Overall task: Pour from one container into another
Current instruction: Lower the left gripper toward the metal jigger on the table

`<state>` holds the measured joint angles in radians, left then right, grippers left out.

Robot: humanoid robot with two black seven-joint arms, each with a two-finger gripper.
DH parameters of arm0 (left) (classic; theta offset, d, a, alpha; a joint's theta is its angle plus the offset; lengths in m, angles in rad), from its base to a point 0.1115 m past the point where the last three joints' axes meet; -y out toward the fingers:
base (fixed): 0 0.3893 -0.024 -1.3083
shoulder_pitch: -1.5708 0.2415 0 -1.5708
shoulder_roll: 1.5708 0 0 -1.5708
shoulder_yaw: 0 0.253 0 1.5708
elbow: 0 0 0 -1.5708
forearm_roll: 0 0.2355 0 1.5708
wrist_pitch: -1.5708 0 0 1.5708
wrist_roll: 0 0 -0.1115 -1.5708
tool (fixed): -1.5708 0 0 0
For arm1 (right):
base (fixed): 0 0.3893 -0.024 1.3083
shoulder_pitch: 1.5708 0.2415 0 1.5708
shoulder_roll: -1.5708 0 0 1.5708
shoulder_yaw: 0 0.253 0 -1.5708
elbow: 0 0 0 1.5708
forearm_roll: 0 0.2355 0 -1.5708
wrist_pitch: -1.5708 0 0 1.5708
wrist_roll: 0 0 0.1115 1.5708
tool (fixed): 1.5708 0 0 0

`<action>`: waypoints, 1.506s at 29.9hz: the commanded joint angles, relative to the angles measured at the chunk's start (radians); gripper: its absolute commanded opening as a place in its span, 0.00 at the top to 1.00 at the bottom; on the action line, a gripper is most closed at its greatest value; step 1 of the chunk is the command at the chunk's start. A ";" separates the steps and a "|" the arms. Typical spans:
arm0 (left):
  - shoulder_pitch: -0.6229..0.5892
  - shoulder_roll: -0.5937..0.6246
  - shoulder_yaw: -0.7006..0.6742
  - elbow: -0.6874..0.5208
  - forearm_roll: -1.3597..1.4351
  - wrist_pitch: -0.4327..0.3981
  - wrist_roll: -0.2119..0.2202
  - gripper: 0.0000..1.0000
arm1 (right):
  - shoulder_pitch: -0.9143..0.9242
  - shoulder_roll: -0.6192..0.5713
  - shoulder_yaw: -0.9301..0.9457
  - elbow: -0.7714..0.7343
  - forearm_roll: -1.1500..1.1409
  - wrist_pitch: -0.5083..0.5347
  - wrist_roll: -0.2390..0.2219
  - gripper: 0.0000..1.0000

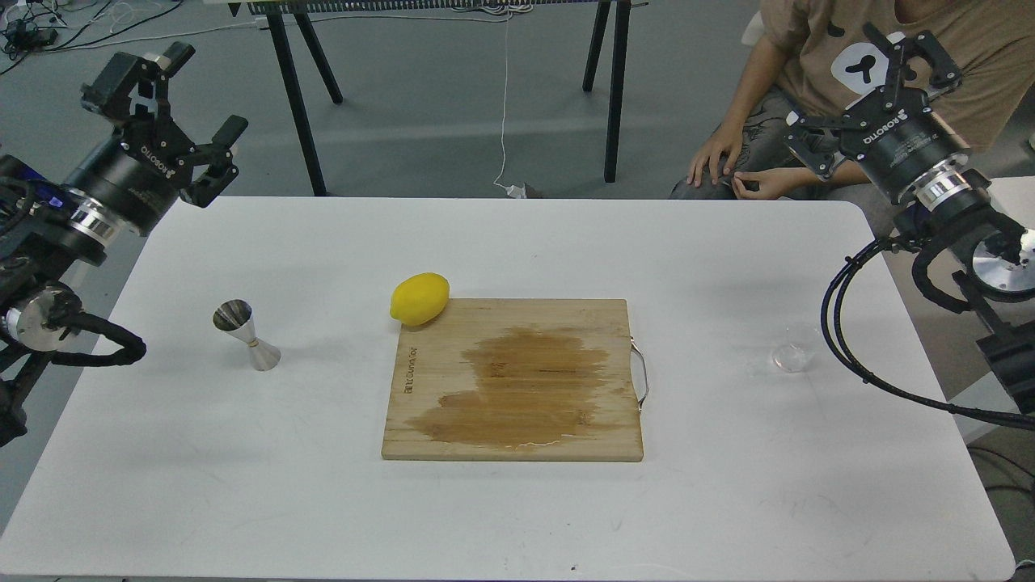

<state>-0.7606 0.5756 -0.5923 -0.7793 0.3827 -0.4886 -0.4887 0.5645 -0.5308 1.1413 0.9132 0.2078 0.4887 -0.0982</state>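
The clear glass cup (pixel 791 356) stands on the white table (pixel 242 485) at the right, nearly see-through; I cannot tell whether it holds anything. The shiny steel jigger (pixel 247 335) stands upright on the table at the left. My left gripper (pixel 202 90) hangs open above the table's far left corner, well up and behind the jigger, holding nothing. Raised over the far right corner, my right gripper (pixel 841 81) is also open and empty, well above and behind the cup.
A wooden cutting board (pixel 517 323) with a dark wet patch lies mid-table, a yellow lemon (pixel 420 298) at its far left corner. A seated person (pixel 808 97) is behind the table's right end. Black table legs (pixel 295 97) stand on the floor behind.
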 commanded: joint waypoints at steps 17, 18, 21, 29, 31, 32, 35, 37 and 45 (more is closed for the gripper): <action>-0.066 0.131 -0.040 0.045 0.106 0.000 0.000 0.00 | -0.009 0.005 0.001 0.003 0.004 0.000 -0.002 0.01; -0.081 0.151 -0.040 0.037 0.155 0.000 0.000 0.00 | -0.011 0.003 0.001 0.006 0.004 0.000 -0.002 0.01; -0.137 0.188 -0.040 -0.001 0.374 0.000 0.000 0.00 | -0.011 -0.003 0.003 0.026 0.004 0.000 0.000 0.01; -0.041 0.288 -0.032 -0.337 0.941 0.455 0.000 0.00 | -0.021 0.005 0.015 0.026 0.004 0.000 0.000 0.01; 0.018 0.328 -0.031 -0.427 0.978 0.621 0.000 0.00 | -0.021 0.009 0.015 0.024 0.004 0.000 0.000 0.01; 0.047 0.349 -0.031 -0.463 0.998 0.690 0.000 0.00 | -0.021 0.009 0.015 0.026 0.004 0.000 0.000 0.01; 0.173 0.409 -0.043 -0.521 1.097 0.919 0.000 0.00 | -0.028 0.009 0.015 0.026 0.004 0.000 0.000 0.01; 0.260 0.435 -0.041 -0.528 1.142 0.977 0.000 0.00 | -0.031 0.009 0.015 0.026 0.004 0.000 0.000 0.01; 0.549 0.475 -0.023 -0.476 1.245 0.977 0.000 0.01 | -0.049 0.008 0.015 0.026 0.004 0.000 0.000 0.01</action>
<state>-0.2931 1.0492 -0.6158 -1.2947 1.5701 0.4879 -0.4889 0.5218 -0.5226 1.1566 0.9383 0.2118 0.4887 -0.0981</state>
